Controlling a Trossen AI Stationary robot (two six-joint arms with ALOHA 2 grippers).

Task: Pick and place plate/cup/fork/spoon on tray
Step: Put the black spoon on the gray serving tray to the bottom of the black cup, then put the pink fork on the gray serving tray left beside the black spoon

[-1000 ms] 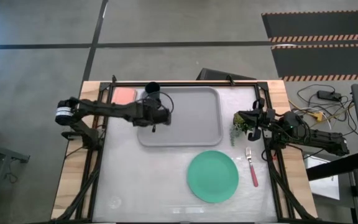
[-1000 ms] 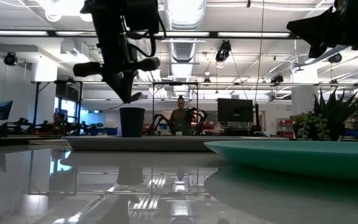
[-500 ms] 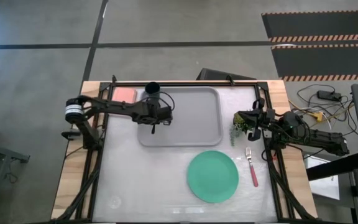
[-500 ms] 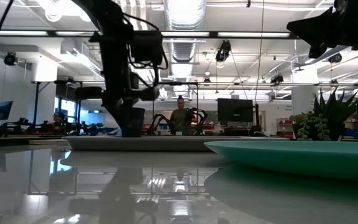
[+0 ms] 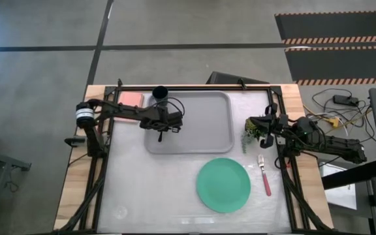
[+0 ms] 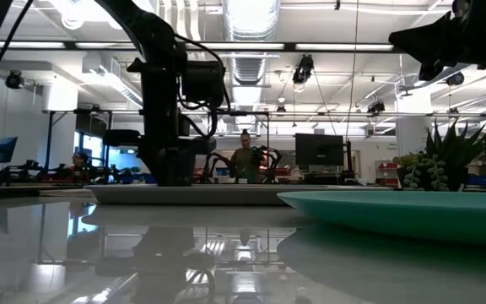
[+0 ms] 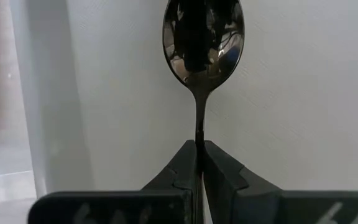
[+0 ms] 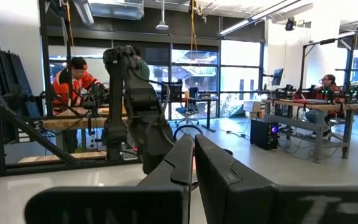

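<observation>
My left gripper [image 5: 164, 126] is over the left part of the light-grey tray [image 5: 207, 130], low down, and is shut on the dark spoon [image 7: 201, 37]. The spoon's bowl is over the tray floor; I cannot tell if it touches. The black cup [image 5: 160, 93] stands at the tray's far left corner. The mint-green plate [image 5: 223, 185] lies on the table near the tray, and the pink-handled fork [image 5: 265, 176] lies to its right. My right gripper [image 5: 264, 126] is shut and empty at the table's right edge. My left gripper pinches the spoon's thin handle [image 7: 199, 134] between its two fingers. The handle runs along the fingers and the bowl sticks out ahead of the fingertips. The fingers come from above, pointing down at the tray. The handle's far end is hidden between the fingers.
A small potted plant [image 5: 248, 136] stands beside my right gripper, between the tray and the fork. A pink pad [image 5: 130, 99] lies left of the cup. People show in the room beyond the table.
My left gripper has gone down toward the tray floor with the spoon still in its hold. In the low view it now stands in front of the cup.
</observation>
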